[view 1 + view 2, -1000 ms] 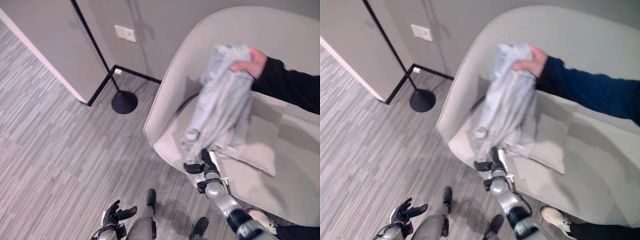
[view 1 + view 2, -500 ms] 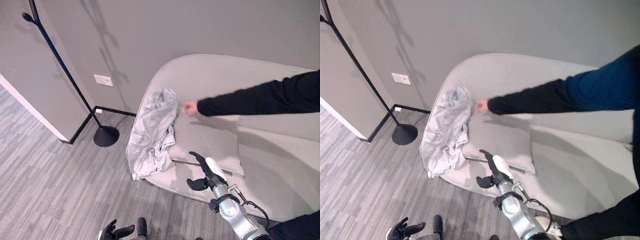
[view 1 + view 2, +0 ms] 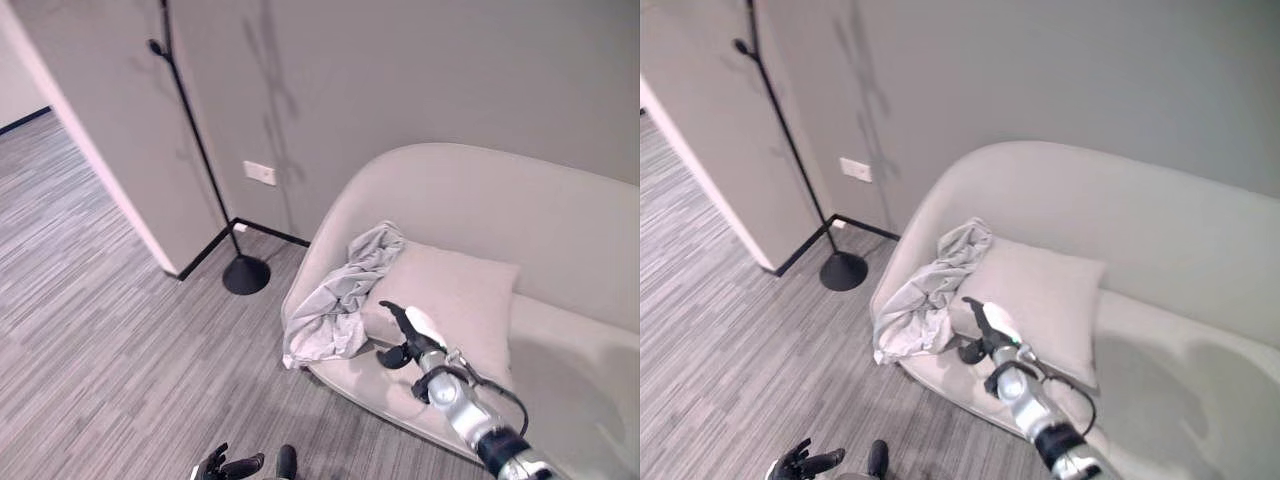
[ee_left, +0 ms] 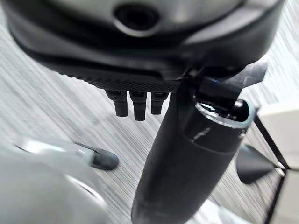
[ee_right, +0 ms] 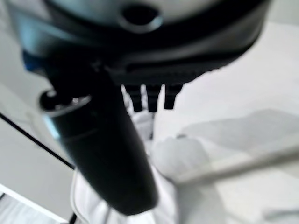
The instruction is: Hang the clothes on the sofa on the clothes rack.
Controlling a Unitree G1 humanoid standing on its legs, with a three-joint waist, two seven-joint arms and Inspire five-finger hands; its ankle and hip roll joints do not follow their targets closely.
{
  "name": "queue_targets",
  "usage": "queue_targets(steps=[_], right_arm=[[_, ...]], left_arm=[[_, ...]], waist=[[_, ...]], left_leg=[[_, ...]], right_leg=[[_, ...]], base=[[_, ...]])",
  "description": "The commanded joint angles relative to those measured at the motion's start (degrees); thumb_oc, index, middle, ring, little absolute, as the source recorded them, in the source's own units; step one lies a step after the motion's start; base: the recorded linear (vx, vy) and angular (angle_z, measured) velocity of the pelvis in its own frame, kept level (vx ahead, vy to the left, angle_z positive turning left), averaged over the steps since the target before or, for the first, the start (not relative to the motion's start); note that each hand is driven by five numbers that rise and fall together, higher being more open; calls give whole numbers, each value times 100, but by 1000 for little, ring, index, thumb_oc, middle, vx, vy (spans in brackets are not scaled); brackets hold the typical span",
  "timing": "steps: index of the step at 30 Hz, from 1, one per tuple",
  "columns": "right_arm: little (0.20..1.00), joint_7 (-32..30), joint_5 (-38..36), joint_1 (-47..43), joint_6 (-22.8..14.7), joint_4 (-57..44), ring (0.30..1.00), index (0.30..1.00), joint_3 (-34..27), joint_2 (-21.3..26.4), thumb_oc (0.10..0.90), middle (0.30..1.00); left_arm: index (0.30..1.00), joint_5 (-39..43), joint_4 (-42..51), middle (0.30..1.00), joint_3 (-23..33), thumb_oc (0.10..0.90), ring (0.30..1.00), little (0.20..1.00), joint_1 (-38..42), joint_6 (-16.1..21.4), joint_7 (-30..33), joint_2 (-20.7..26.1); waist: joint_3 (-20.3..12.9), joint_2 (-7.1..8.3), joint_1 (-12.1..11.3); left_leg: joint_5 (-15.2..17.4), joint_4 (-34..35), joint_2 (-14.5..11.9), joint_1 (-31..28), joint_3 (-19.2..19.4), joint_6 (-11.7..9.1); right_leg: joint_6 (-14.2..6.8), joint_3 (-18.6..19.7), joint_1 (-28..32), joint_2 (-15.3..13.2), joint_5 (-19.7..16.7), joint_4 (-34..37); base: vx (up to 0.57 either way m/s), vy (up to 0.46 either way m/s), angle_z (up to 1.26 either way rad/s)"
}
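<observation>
The person's arm has gone, leaving the garment (image 3: 340, 295) draped over the sofa (image 3: 560, 230) edge beside a cushion (image 3: 455, 300), the open right hand (image 3: 405, 335) near it, the left hand (image 3: 225, 466) open low over bare floor (image 3: 90, 330), and the rack (image 3: 200, 160) standing near the wall.

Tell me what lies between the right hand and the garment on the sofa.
In the left eye view, the cushion's near left corner and a bit of sofa seat separate the right hand from the garment.
</observation>
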State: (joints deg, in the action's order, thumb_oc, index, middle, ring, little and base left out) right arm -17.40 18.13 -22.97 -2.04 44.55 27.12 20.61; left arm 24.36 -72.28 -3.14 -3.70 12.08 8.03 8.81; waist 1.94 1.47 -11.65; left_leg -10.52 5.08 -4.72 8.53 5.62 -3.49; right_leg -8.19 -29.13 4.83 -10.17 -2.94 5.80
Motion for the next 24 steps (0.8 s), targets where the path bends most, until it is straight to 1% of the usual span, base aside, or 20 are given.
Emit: queue_targets(steps=[1,2,3,4,6,8,11,12,14,15,16,17,19,20,21,24], right_arm=[[900,-521,-305,-616,-253,-247,900,900,-155,24,800,900],[900,-700,-479,-1034,-200,456,900,900,-125,-42,800,900],[900,-781,-542,-1202,-179,718,900,900,-105,-60,800,900],[900,-968,-665,-1572,-179,1231,900,900,-111,-25,800,900],[900,-1203,-549,-2003,-114,1792,900,900,-32,127,800,900],[900,-1321,-354,-2237,-37,2148,900,900,74,280,800,900],[900,-1531,-124,-2550,63,2620,900,900,167,509,800,900],[900,-1689,-67,-2752,122,2795,900,900,221,660,800,900],[900,-1773,-59,-2814,145,2819,900,900,237,717,800,900],[900,-1850,-2,-2892,183,2863,900,900,251,798,800,900],[900,-1971,98,-3028,275,2965,900,900,317,976,800,900],[900,-1971,98,-3033,274,2968,900,900,317,980,800,900],[900,-2093,197,-3197,365,2979,900,900,356,1200,800,900],[900,-2134,236,-3326,429,2996,900,900,405,1320,800,900],[900,-2134,236,-3331,428,2998,900,900,404,1324,800,900],[900,-2131,197,-3483,433,3162,900,900,457,1444,800,900]], left_arm=[[900,-229,-403,900,-448,800,900,900,199,75,-22,41],[900,-239,-389,900,-588,800,900,900,198,74,-44,98],[900,-229,-375,900,-631,800,900,900,192,83,-40,125],[900,-229,-345,900,-731,800,900,900,208,103,-39,153],[900,-258,-326,900,-841,800,900,900,240,133,-18,205],[900,-358,-297,900,-929,800,900,900,285,165,17,238],[900,-639,-153,900,-1197,800,900,900,381,246,95,285],[900,-796,-104,900,-1329,800,900,900,460,281,177,361],[900,-851,-49,900,-1385,800,900,900,506,293,235,388],[900,-939,13,900,-1451,800,900,900,554,318,298,414],[900,-1148,120,900,-1609,800,900,900,639,348,389,483],[900,-1152,121,900,-1611,800,900,900,644,347,393,479],[900,-1385,291,900,-1820,800,900,900,774,401,511,567],[900,-1545,517,900,-1991,800,900,900,888,451,589,649],[900,-1548,521,900,-1992,800,900,900,892,447,592,647],[900,-1881,753,900,-2243,800,900,900,1081,493,769,783]], waist=[[69,67,-303],[155,104,-472],[187,128,-543],[253,126,-632],[370,104,-740],[420,99,-792],[504,76,-861],[581,81,-896],[635,75,-907],[683,58,-924],[744,37,-954],[748,35,-957],[860,-7,-963],[958,-44,-978],[964,-45,-980],[1124,-106,-1045]], left_leg=[[560,-47,-158,81,-532,-146],[486,-36,-72,285,-674,-148],[571,-36,-79,317,-749,-211],[541,-28,-27,446,-844,-217],[520,-24,57,578,-916,-201],[516,-26,116,650,-935,-193],[527,-36,207,740,-966,-169],[532,-45,241,768,-981,-150],[538,-49,262,767,-982,-127],[540,-52,285,767,-983,-102],[550,-54,322,781,-1007,-73],[549,-54,324,782,-1006,-71],[539,-63,365,821,-1027,-56],[527,-71,417,874,-1049,-51],[526,-71,419,874,-1049,-49],[510,-78,509,993,-1102,-42]], right_leg=[[-110,-69,-97,-369,287,-214],[-112,-224,-131,-375,283,-220],[-140,-223,-92,-332,385,-203],[-141,-319,-139,-331,385,-218],[-163,-382,-203,-348,363,-227],[-178,-423,-238,-381,348,-242],[-199,-441,-281,-429,363,-284],[-203,-427,-332,-454,381,-349],[-209,-402,-373,-482,391,-416],[-222,-406,-412,-511,398,-493],[-240,-417,-470,-577,401,-630],[-243,-416,-473,-582,404,-638],[-285,-452,-551,-654,404,-794],[-309,-465,-610,-702,393,-858],[-310,-464,-612,-706,395,-863],[-344,-528,-675,-763,361,-862]], base=[[-6,47,55],[41,-10,78],[43,-9,72],[53,-14,94],[12,62,64],[29,57,22],[36,43,11],[32,42,7],[27,40,1],[50,69,-7],[33,55,-10],[26,55,-9],[-6,46,0],[-8,36,5],[-22,26,5],[-28,9,5]])
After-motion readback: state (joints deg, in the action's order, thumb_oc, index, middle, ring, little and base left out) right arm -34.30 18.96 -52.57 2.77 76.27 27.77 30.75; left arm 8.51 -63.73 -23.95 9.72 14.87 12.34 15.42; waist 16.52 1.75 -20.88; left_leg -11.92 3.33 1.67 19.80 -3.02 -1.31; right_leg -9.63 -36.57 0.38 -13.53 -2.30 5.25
